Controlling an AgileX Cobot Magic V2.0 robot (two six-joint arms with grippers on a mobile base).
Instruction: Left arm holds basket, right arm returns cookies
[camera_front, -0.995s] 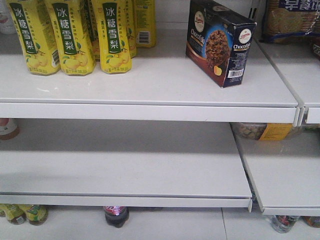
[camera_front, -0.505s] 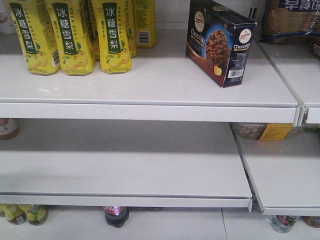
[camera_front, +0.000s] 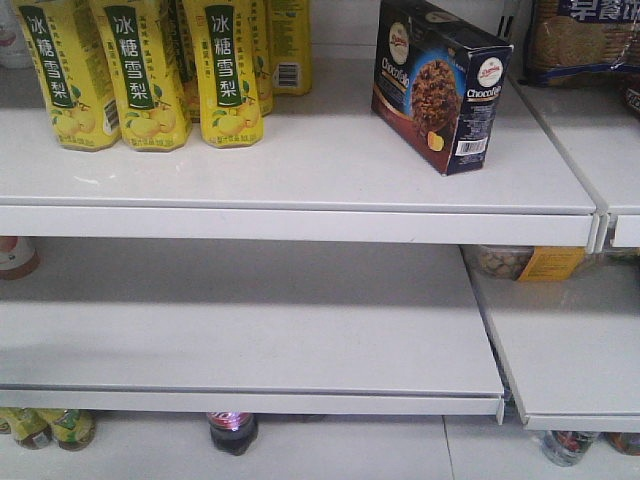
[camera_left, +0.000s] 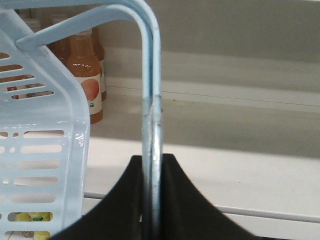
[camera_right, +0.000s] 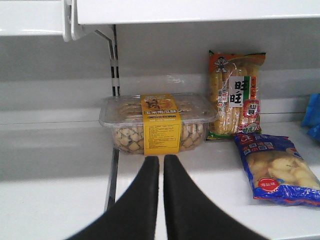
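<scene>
While the left gripper (camera_left: 151, 200) points level at a white shelf edge, its two black wedge fingers are clamped flat on both hoop handles of the basket (camera_left: 40, 130), no gap visible. Handles are thin light-blue plastic, pressed together, running up and curving left over the slotted, rounded basket wall. Orange juice bottles (camera_left: 84, 75) stand on the shelf behind the basket.

Right gripper (camera_right: 161, 200): level, aimed at a lower shelf, fingers nearly touching with only a thin slit between them, holding nothing.

Straight ahead of it sits a clear plastic tub (camera_right: 157, 122) of nuts with a yellow band; a tall snack bag (camera_right: 236, 95) stands to the right, and a blue snack bag (camera_right: 277, 167) lies flat in front.

Cookies (camera_front: 438, 85): dark navy carton standing upright on the top white shelf (camera_front: 300, 180), angled, barcode side facing front-right, well apart from the yellow drink cartons (camera_front: 140, 70) at left. Neither arm shows in the front view.
</scene>
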